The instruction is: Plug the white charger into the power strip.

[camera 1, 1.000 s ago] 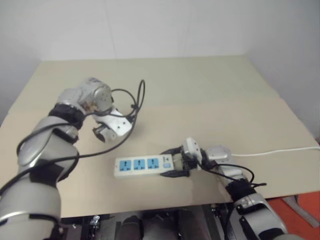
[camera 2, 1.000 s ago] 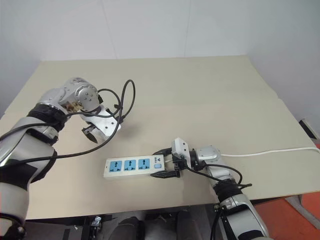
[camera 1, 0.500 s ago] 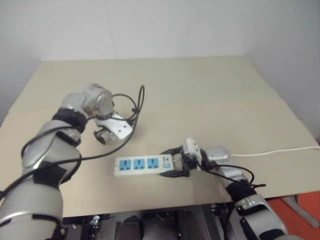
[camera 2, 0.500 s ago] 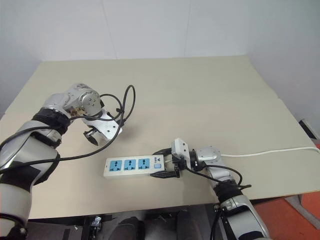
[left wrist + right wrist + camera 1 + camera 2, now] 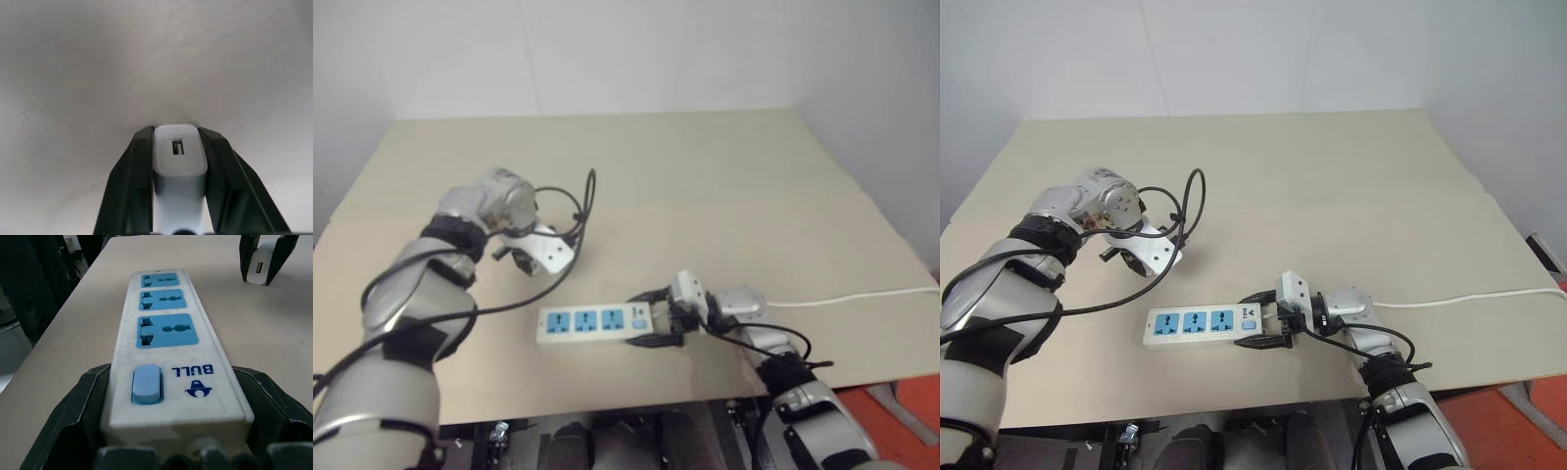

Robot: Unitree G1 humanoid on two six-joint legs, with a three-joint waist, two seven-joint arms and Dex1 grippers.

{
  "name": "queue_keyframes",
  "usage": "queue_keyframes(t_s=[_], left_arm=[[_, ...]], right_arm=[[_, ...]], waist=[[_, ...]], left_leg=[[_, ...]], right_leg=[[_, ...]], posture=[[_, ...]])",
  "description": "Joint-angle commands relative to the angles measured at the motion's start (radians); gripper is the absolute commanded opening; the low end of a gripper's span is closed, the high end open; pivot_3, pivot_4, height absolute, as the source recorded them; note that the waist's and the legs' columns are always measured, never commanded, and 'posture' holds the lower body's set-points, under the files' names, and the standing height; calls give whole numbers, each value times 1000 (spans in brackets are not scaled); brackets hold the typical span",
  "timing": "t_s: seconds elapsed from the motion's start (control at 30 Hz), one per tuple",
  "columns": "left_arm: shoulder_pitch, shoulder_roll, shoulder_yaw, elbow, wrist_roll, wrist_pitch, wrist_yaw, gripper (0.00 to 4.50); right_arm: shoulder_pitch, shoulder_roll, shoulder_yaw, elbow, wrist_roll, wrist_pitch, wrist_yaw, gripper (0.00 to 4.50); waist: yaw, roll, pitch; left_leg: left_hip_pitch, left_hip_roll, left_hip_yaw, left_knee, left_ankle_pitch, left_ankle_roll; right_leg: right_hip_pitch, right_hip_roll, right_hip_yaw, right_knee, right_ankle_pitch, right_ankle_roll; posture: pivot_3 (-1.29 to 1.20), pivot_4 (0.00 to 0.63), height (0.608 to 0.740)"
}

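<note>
The white charger [image 5: 178, 152] stands on the tan table [image 5: 724, 196], and my left gripper [image 5: 176, 133] points down over it, shut on it, one black finger on each side. The right wrist view shows this charger [image 5: 257, 270] between those fingers beyond the far end of the strip. The power strip [image 5: 592, 323] lies flat near the table's front edge, its three blue sockets facing up. My right gripper [image 5: 647, 318] is shut on the power strip at its switch end, with a finger [image 5: 85, 406] along each long side. The left gripper [image 5: 516, 258] is behind and left of the strip.
The strip's thin white cord [image 5: 862, 297] runs right across the table to its right edge. A black cable loop [image 5: 584, 201] arches off my left wrist. The table's front edge lies just below the strip.
My left gripper's fingers have gone from open to shut on the white charger. The right gripper and the power strip have not moved.
</note>
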Motion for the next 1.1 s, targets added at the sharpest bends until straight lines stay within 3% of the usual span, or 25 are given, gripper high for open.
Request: queue_keyframes(t_s=[0.03, 0.2, 0.3, 0.4, 0.53, 0.67, 0.77, 0.9, 1.0, 1.1], left_arm=[[-1, 3, 16, 9, 13, 0, 11, 1025], [-10, 5, 37, -2, 3, 7, 29, 1025], [-27, 8, 110, -40, -82, 31, -7, 1025], [-29, 18, 216, -111, -218, 68, -78, 1025], [31, 43, 382, -305, -546, 243, -158, 1025], [208, 48, 544, -586, -852, 514, -145, 1025], [429, 5, 675, -825, -1044, 685, -26, 1025], [699, -12, 729, -1094, -1174, 839, 75, 1025], [818, -63, 766, -1190, -1288, 931, 164, 1025], [909, -117, 757, -1228, -1264, 892, 221, 1025]], right_arm=[[13, -16, 20, 22, -56, 18, -27, 3436], [17, -19, 21, 18, -54, 18, -28, 3436], [23, -22, 22, 11, -54, 17, -27, 3436], [28, -26, 22, 5, -52, 18, -26, 3436], [35, -32, 21, -3, -49, 14, -25, 3436], [41, -36, 23, -9, -44, 18, -25, 3436], [45, -37, 26, -14, -42, 16, -26, 3436], [53, -41, 29, -23, -41, 17, -26, 3436], [53, -39, 28, -21, -40, 18, -29, 3436], [56, -39, 25, -17, -40, 15, -35, 3436]], waist=[[0, 0, 0], [0, 0, 0], [1, 0, 0], [1, 0, 0], [0, 0, 0], [-2, 4, -3], [0, 6, -4], [1, 6, -4], [10, 6, -5], [12, 6, -5]], left_leg=[[0, 0, 0, 0, 0, 0], [0, 0, 0, 1, 0, 0], [0, 0, 0, 1, 0, 0], [0, 0, -1, 1, 0, 0], [-1, 0, -1, 1, 0, 0], [0, 1, -4, 1, 0, 0], [1, 0, -7, 2, 0, 0], [1, 0, -8, 2, 0, 0], [2, -1, -9, 2, 0, 0], [6, -2, -8, 2, 0, 0]], right_leg=[[0, 0, 0, 0, 0, 0], [0, 0, 0, 1, 0, 0], [0, 0, 0, 0, 0, 0], [0, 0, 0, 0, 0, 0], [0, -1, -1, 0, 0, 0], [0, -2, 0, 1, 0, 0], [1, -2, 0, 1, 0, 0], [1, -4, 0, 2, 0, 1], [2, -4, 0, 1, 0, 1], [5, -5, 0, -1, 0, 1]], posture=[[0, 150, 740], [0, 150, 740], [0, 150, 740], [0, 150, 740], [0, 150, 740], [0, 150, 740], [0, 150, 740], [0, 150, 740], [0, 150, 740], [0, 150, 740]])
